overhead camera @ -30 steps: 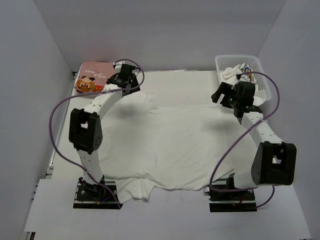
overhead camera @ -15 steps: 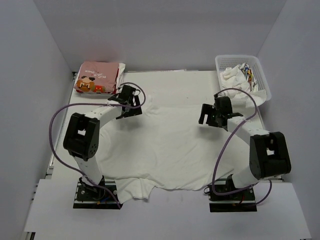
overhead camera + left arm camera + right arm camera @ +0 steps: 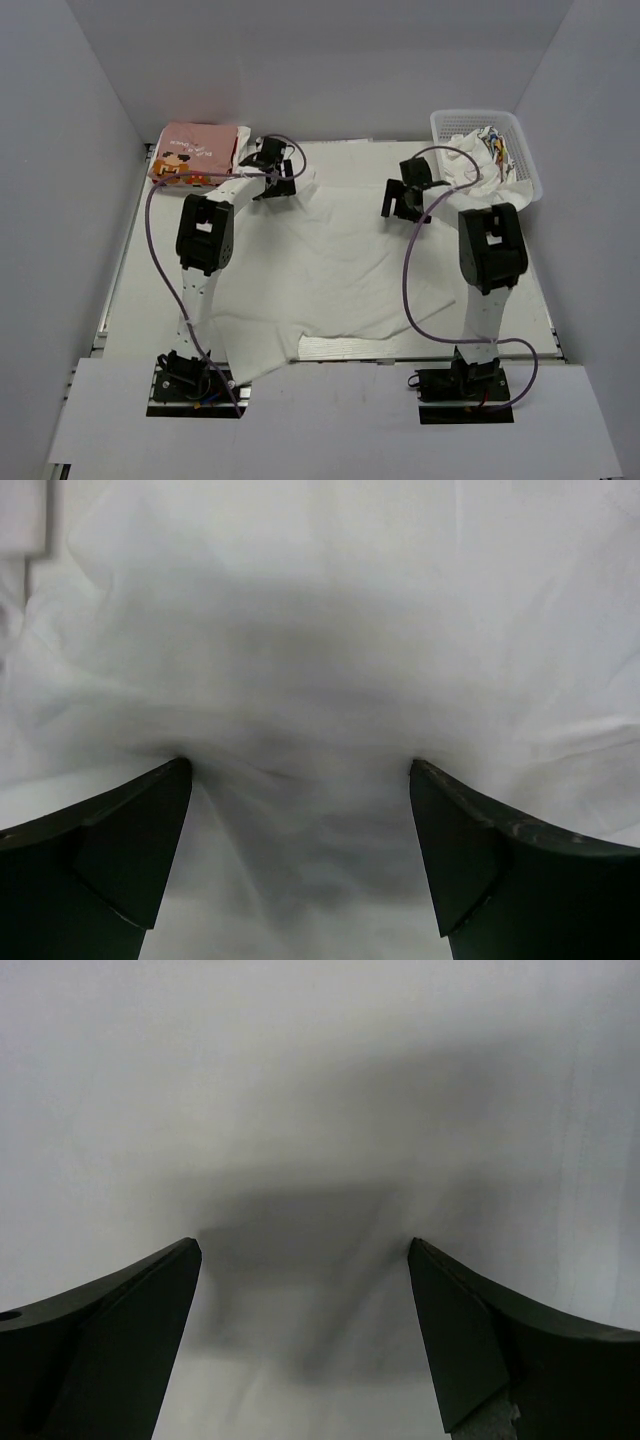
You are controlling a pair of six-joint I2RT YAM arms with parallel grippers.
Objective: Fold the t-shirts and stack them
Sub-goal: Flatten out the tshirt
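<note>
White tee (image 3: 340,270): large, plain, short-sleeved, spread flat and mostly open across the middle of the table (image 3: 535,300), soft creases running through the body, near hem uneven with one flap trailing toward the near-left and a doubled strip along the near edge. Up close from the left wrist, its cloth (image 3: 320,630) puckers into shallow wrinkles. Pink tee (image 3: 195,150): folded into a compact rectangle at the far-left corner, orange-brown cartoon print facing up, lying just beside the white tee's far-left sleeve.
</note>
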